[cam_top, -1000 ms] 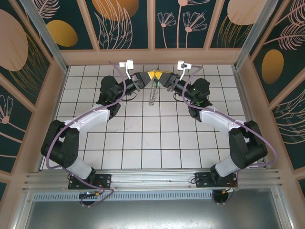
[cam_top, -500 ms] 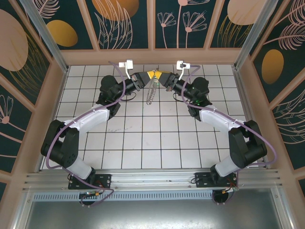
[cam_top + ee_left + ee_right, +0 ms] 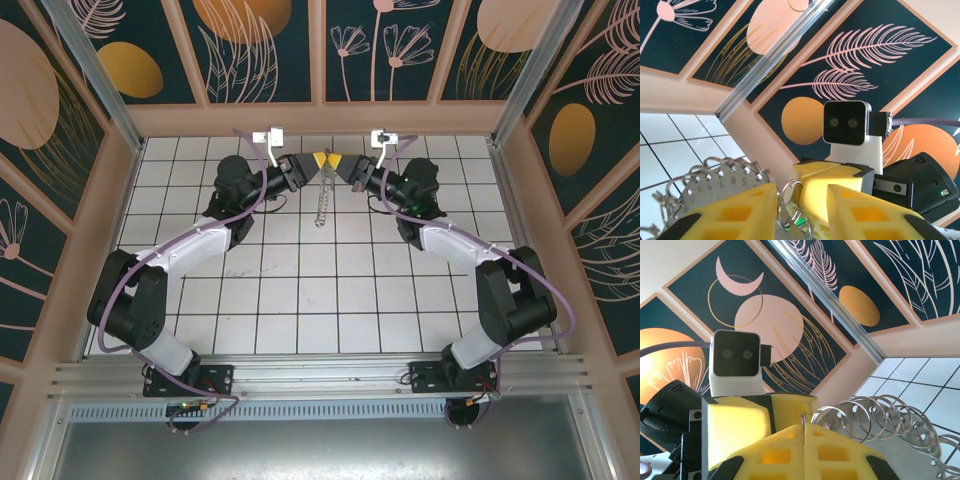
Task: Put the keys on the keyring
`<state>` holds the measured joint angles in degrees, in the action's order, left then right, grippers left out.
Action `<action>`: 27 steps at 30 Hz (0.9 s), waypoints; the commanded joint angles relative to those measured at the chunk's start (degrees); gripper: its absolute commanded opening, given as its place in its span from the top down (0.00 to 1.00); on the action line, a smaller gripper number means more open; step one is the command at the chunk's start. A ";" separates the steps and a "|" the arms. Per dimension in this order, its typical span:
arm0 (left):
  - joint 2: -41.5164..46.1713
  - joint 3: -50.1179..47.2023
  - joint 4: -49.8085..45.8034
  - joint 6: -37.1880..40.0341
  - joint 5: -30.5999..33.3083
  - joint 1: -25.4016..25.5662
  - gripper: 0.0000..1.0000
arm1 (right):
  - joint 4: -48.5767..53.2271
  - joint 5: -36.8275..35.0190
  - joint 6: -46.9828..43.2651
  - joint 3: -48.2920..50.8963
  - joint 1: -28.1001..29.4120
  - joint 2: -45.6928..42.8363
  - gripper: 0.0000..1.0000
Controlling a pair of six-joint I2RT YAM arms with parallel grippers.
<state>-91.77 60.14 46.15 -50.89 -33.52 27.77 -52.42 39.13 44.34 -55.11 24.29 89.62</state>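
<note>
Both grippers meet raised over the far middle of the tiled table. The keyring [image 3: 320, 204] hangs down from them as a thin grey strip fringed with small loops. My right gripper [image 3: 334, 163] is shut, and in the right wrist view [image 3: 804, 429] a thin metal loop edge is pinched between its yellow fingers, with the keyring's silvery loops [image 3: 880, 415] just to the right. My left gripper [image 3: 312, 164] faces it with its jaws apart [image 3: 802, 194]. One small loop [image 3: 790, 197] stands in that gap, leaning on the left finger. Below it shows a bit of the keys' green head [image 3: 799, 223]. The keyring's numbered plate [image 3: 715, 182] lies to the left.
The wooden back wall [image 3: 320, 120] runs close behind the two grippers. White tiled floor [image 3: 320, 290] spreads between the arms toward the near rail. Side walls with painted panels close in the left and right edges.
My left gripper's jaws have come apart from shut. The right gripper has closed fully. Both grippers and the hanging keyring have stayed at nearly the same spot.
</note>
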 commanded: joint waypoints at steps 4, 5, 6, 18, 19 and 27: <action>1.95 1.92 -3.27 4.56 2.40 -1.55 0.55 | -1.89 3.76 1.01 -2.69 -2.54 1.48 1.00; 2.47 1.98 -4.23 5.25 2.48 -2.29 0.53 | -1.97 4.68 1.05 -3.12 -3.04 1.90 1.00; 2.83 2.26 -5.27 5.95 2.49 -2.89 0.51 | -1.90 5.57 1.05 -3.70 -3.45 2.24 1.00; -3.72 20.16 -27.11 21.29 -14.64 -6.05 0.39 | 11.02 21.47 -11.26 -12.91 -6.35 5.73 1.00; -4.53 21.61 -28.32 22.06 -16.01 -6.31 0.39 | 10.70 21.97 -11.14 -12.90 -6.44 5.97 1.00; -9.67 25.92 -31.64 24.24 -22.34 -8.16 0.48 | 7.40 24.24 -7.97 -13.56 -6.93 8.07 1.00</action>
<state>-100.12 84.68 17.43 -29.23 -51.31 20.47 -41.98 60.40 36.07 -66.39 17.98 96.79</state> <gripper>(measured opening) 0.525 0.049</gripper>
